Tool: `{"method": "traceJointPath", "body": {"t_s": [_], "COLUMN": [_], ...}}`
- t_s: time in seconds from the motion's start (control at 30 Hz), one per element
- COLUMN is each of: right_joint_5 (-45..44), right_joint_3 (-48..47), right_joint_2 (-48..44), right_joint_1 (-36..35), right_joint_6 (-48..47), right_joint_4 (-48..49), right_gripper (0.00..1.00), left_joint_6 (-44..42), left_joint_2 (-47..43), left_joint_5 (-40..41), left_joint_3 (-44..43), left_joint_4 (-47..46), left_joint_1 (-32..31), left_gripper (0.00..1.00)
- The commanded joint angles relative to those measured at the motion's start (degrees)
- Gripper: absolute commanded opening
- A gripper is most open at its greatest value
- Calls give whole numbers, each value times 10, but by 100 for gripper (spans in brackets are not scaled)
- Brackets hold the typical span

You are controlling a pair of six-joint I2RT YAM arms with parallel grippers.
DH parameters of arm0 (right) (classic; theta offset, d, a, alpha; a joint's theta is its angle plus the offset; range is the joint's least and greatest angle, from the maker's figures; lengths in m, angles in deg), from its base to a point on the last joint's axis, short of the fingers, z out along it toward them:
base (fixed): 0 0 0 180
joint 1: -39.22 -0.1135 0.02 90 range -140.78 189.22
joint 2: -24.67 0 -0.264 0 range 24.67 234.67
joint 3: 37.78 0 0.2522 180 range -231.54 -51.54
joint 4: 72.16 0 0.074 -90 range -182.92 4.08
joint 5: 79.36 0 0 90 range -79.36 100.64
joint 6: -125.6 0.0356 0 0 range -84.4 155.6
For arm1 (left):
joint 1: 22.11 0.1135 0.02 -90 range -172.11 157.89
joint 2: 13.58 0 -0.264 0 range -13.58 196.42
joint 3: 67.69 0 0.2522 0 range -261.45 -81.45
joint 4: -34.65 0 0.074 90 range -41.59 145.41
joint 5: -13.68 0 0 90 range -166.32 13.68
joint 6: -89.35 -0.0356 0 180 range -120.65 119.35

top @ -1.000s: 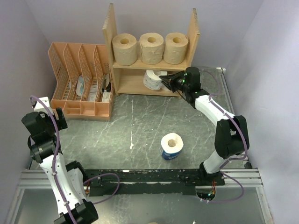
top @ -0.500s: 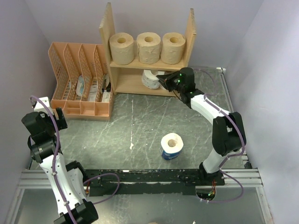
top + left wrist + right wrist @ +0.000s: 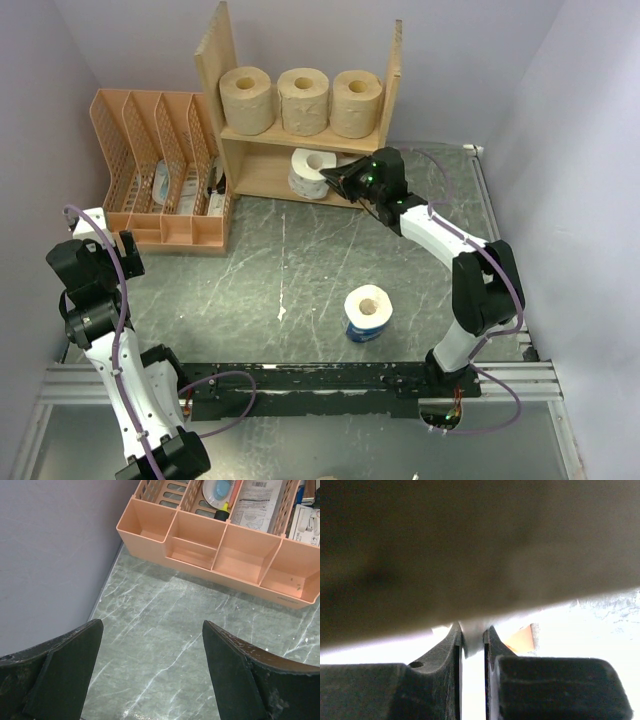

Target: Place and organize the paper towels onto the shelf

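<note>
The wooden shelf (image 3: 212,55) stands at the back. Three tan-brown rolls (image 3: 303,100) sit in a row on its upper tier. A white roll (image 3: 310,172) lies on the lower tier. My right gripper (image 3: 337,178) reaches into that tier and is shut on the white roll's wall. In the right wrist view the fingers (image 3: 451,645) pinch a thin white strip (image 3: 473,639) under the blurred shelf board (image 3: 470,545). A blue-wrapped white roll (image 3: 368,313) stands on the table in front. My left gripper (image 3: 151,630) is open and empty above the table at the left.
An orange lattice file organizer (image 3: 160,165) holding papers stands left of the shelf, and its front trays show in the left wrist view (image 3: 220,555). Grey walls close in the left, back and right. A metal rail (image 3: 300,380) runs along the near edge.
My right gripper has pushed further left into the lower tier with the white roll. The shelf and the orange organizer have slid left. The left arm has not moved.
</note>
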Motion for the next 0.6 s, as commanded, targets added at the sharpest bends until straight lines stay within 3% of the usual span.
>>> {"method": "traceJointPath", "body": {"t_s": [0.0, 0.3, 0.57], "right_joint_5": [103, 68, 94], "right_joint_3": [15, -5, 20], "right_joint_2": [2, -36, -53], "right_joint_1": [-45, -48, -49], "right_joint_6": [-25, -109, -95], "right_joint_4": [-2, -151, -127], "right_gripper": [0, 0, 0], "left_joint_6": [0, -3, -4], "left_joint_2": [-5, 0, 2], "left_joint_5": [-8, -14, -17], "left_joint_3": [-13, -15, -15], "left_joint_4": [-1, -1, 0], "left_joint_1": [8, 8, 5], "left_gripper": [93, 93, 92]}}
